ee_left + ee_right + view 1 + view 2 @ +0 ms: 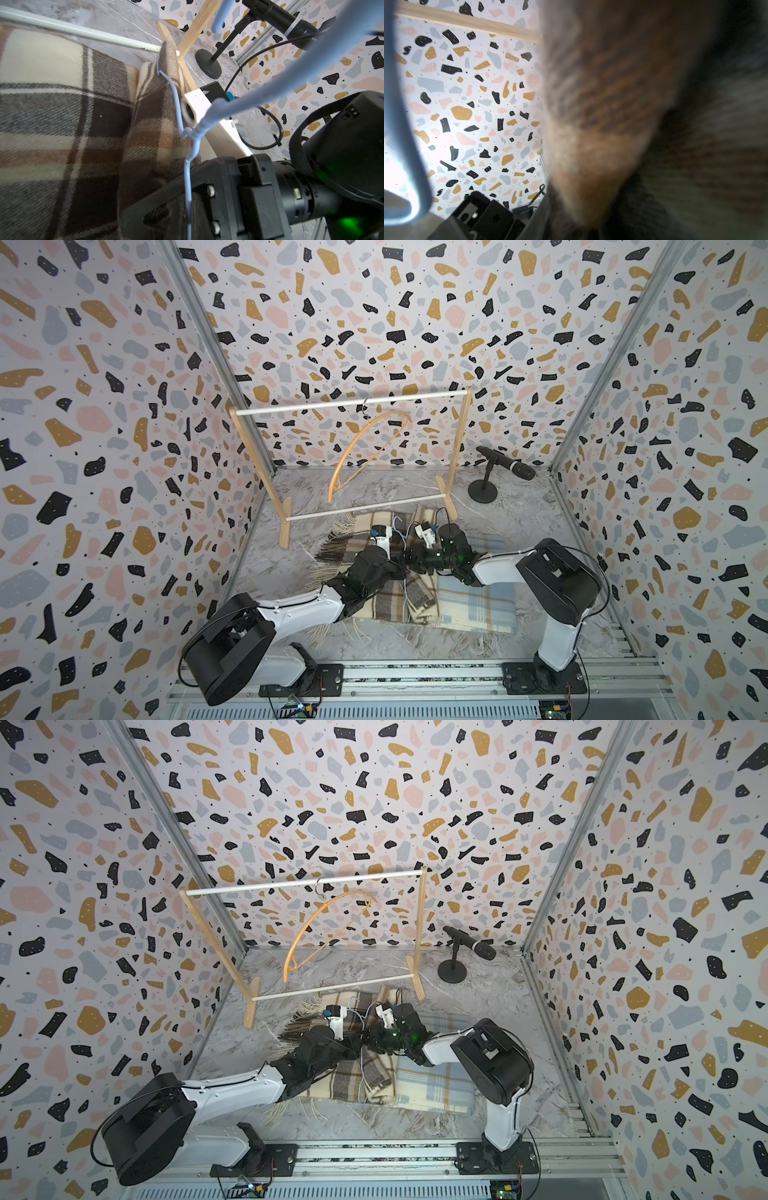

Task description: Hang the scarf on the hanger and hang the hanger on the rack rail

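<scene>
A brown plaid scarf point(419, 593) lies crumpled on the marble table, with one fold raised between the two arms point(149, 135). A thin blue wire hanger point(188, 182) stands over that fold, its hook point(161, 70) toward the rack. The wire runs down into my left gripper point(188, 234), which is shut on it. My right gripper point(412, 560) faces the left one, and one black finger point(158, 199) lies against the fold. In the right wrist view the scarf point(633, 104) fills the right side of the picture as a blur and hides the jaws.
A wooden rack point(463, 448) stands at the back with an orange hanger point(357, 452) on its top rail point(349, 403). A microphone on a round stand point(482, 491) is at the back right. A blue plaid scarf point(473, 605) lies beside the brown one.
</scene>
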